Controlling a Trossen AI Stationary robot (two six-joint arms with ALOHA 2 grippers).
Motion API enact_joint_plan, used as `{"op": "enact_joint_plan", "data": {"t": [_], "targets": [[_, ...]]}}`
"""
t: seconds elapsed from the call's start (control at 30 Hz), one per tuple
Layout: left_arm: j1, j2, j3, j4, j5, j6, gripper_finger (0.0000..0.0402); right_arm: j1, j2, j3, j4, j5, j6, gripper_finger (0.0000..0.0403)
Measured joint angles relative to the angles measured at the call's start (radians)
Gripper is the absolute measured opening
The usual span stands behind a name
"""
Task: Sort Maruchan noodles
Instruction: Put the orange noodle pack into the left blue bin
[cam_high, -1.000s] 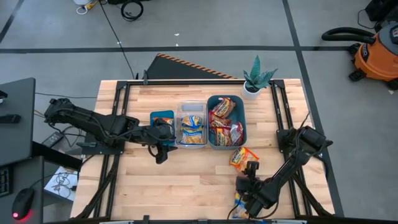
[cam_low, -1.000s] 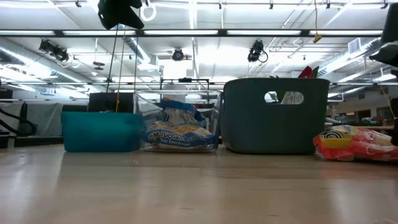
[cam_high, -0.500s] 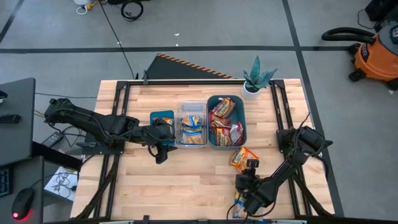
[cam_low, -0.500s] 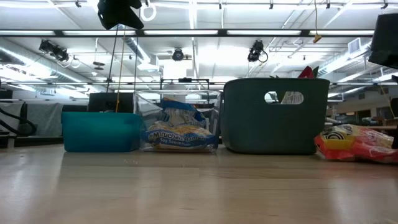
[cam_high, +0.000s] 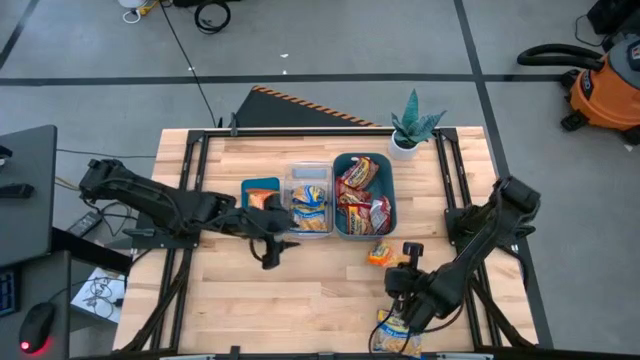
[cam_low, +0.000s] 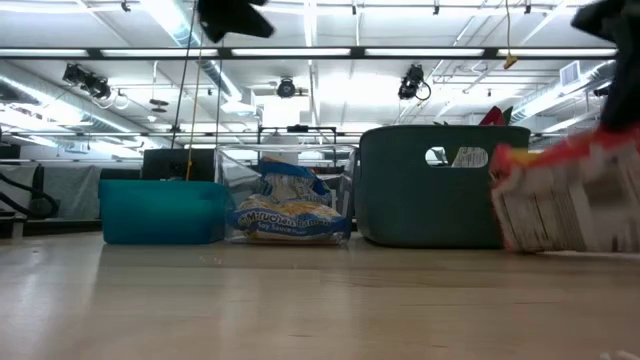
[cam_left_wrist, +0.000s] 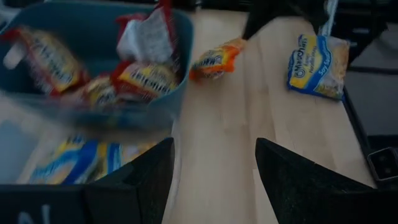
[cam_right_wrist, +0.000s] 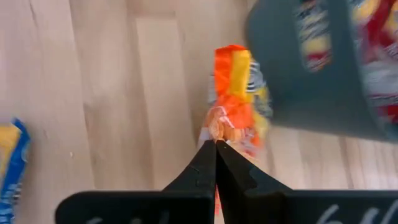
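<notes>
The right gripper (cam_right_wrist: 216, 144) has its fingers pinched tight together on the edge of an orange Maruchan packet (cam_right_wrist: 235, 93), which hangs from the tips just beside the dark blue bin (cam_right_wrist: 311, 62), at the bin's 5 o'clock in the high view. A blue-printed packet (cam_high: 398, 333) lies at the table's 5 o'clock edge. The left gripper (cam_left_wrist: 213, 165) hovers with jaws parted and empty by the clear bin (cam_high: 309, 200).
</notes>
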Motion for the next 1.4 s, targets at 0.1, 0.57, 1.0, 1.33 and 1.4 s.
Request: {"op": "enact_joint_plan", "data": {"t": [0.1, 0.57, 1.0, 1.33, 1.4], "targets": [[-0.015, 0.075, 0.000, 0.107, 0.000, 0.080, 0.0231, -0.008, -0.078, 0.000, 0.009, 0.016, -0.012, 0.0006], [-0.057, 0.332, -0.001, 0.408, 0.011, 0.262, 0.0275, -0.077, -0.312, 0.000, 0.356, 0.007, -0.433, 0.0005], [-0.055, 0.432, -0.001, 0.647, 0.102, 0.268, 0.0313, -0.171, -0.316, 0.000, 0.552, -0.040, -0.654, 0.0004], [-0.055, 0.431, -0.002, 0.591, 0.257, 0.267, 0.0313, -0.213, -0.330, 0.000, 0.591, -0.058, -0.706, 0.0004], [-0.055, 0.431, -0.002, 0.583, 0.274, 0.268, 0.0313, -0.216, -0.332, 0.000, 0.592, -0.046, -0.710, 0.0005]]}}
